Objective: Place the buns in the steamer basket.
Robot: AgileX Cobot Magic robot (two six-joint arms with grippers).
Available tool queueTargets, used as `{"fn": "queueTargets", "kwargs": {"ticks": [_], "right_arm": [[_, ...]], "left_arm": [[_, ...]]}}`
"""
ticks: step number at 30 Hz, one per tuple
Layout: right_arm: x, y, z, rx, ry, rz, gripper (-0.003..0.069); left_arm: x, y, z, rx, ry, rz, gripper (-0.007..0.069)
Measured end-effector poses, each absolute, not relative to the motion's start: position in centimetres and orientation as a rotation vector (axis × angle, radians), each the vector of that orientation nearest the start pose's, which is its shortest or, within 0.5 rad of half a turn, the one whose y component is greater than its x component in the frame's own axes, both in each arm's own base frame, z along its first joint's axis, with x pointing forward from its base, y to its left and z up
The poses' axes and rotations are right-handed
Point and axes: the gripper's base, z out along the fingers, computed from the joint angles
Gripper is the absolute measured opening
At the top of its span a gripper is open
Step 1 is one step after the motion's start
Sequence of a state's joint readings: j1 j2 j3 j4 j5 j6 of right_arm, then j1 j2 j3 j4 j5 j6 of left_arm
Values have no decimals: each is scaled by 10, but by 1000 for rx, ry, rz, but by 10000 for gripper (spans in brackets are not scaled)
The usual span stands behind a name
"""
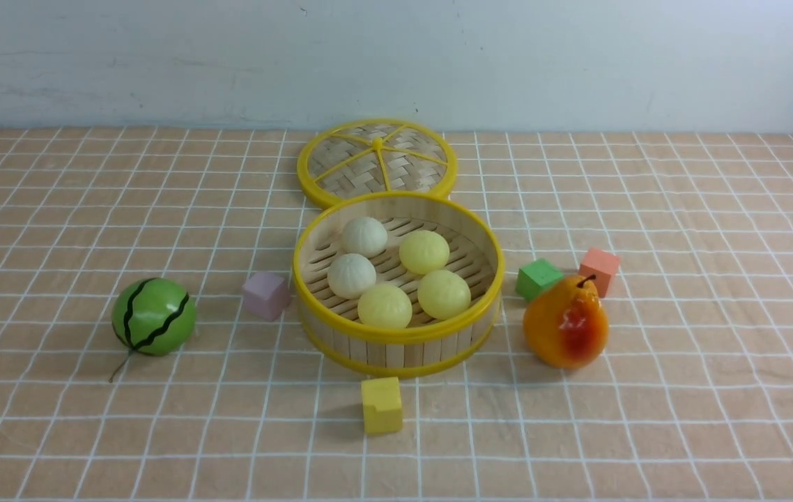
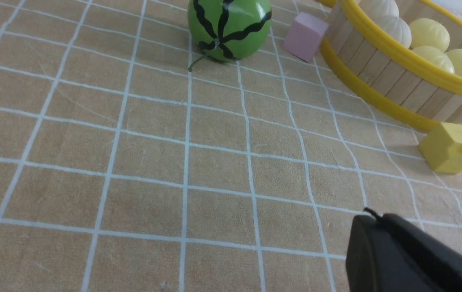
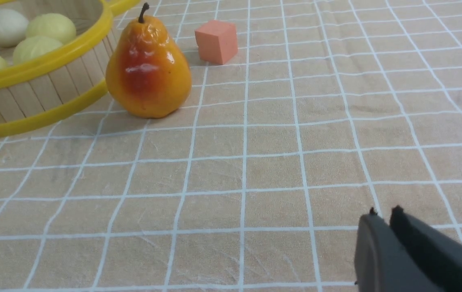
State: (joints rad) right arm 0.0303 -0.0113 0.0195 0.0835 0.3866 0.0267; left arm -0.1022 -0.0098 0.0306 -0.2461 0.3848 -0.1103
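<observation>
Already all 5 buns [image 1: 396, 273] sit inside the steamer basket [image 1: 398, 333] at the table's middle, while the left gripper [image 2: 371, 217] is closed and empty, and the right gripper [image 3: 382, 215] looks barely parted, holding nothing.

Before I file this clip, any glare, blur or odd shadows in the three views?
Front view: even, soft light; short shadows under the pear and yellow cube; nothing blown out. Left wrist view: the left claw is a dark close-up at the edge, the watermelon ball cropped. Right wrist view: glare streaks on the pear's skin.
</observation>
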Motion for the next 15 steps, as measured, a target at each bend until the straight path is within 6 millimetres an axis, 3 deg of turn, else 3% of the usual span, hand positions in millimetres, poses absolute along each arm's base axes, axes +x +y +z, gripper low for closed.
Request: {"fn": "queueTargets", "kwargs": {"ticks": [15], "right_arm": [[52,4,173,48,1878,122,65]], "left_arm": [[51,-14,170,-161,1889,-388,-13]]}}
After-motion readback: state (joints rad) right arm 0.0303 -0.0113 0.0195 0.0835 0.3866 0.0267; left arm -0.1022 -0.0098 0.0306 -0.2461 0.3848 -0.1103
